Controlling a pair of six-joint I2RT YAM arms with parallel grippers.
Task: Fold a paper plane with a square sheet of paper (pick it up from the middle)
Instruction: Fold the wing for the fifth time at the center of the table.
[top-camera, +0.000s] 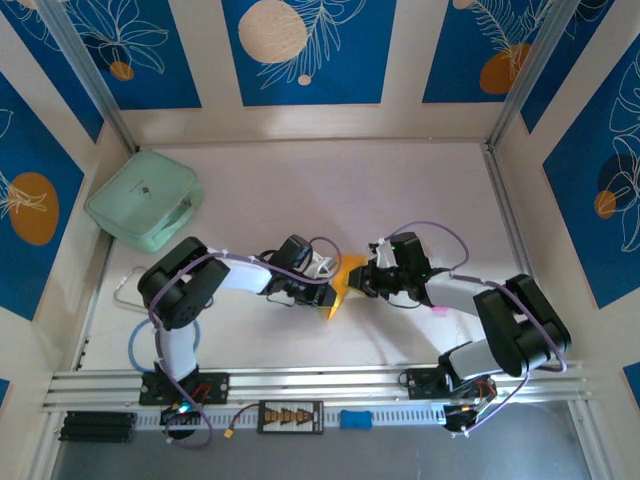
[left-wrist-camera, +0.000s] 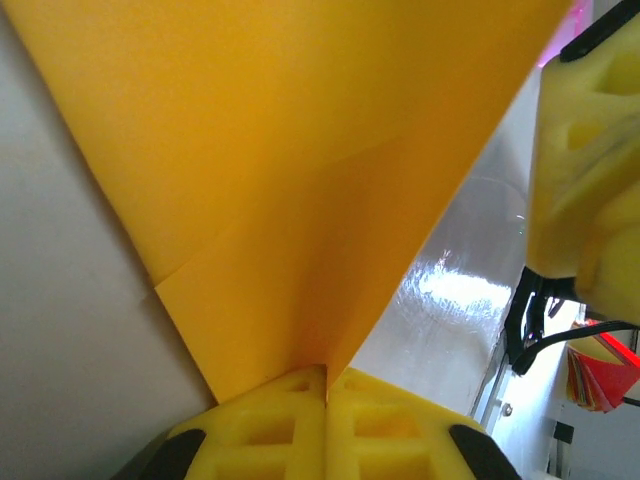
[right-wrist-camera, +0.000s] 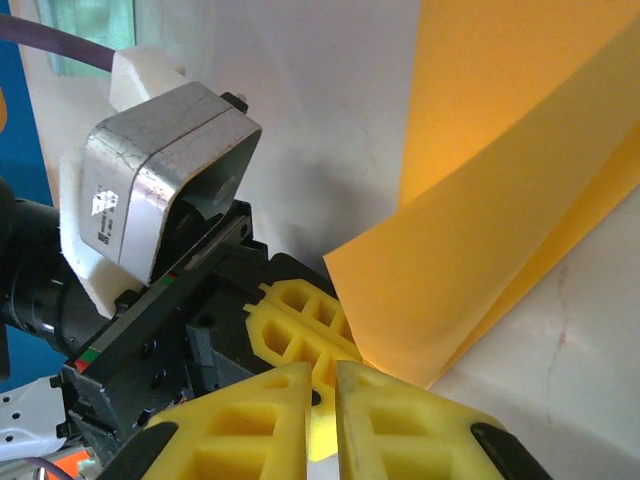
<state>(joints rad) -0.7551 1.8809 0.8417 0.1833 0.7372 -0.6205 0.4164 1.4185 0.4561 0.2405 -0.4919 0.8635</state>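
paper (top-camera: 338, 288) creased, held over mid table (top-camera: 420, 190) | left fingers (left-wrist-camera: 270, 430) clamped on its tip | right fingers (right-wrist-camera: 400, 420) nearly together, grip unclear | risk: uneven pull tears it or skews crease

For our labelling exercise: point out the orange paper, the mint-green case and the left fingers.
orange paper (top-camera: 338, 293), top view, folded face
mint-green case (top-camera: 142, 205), top view, lid centre
left fingers (left-wrist-camera: 270, 420), left wrist view, one finger's face
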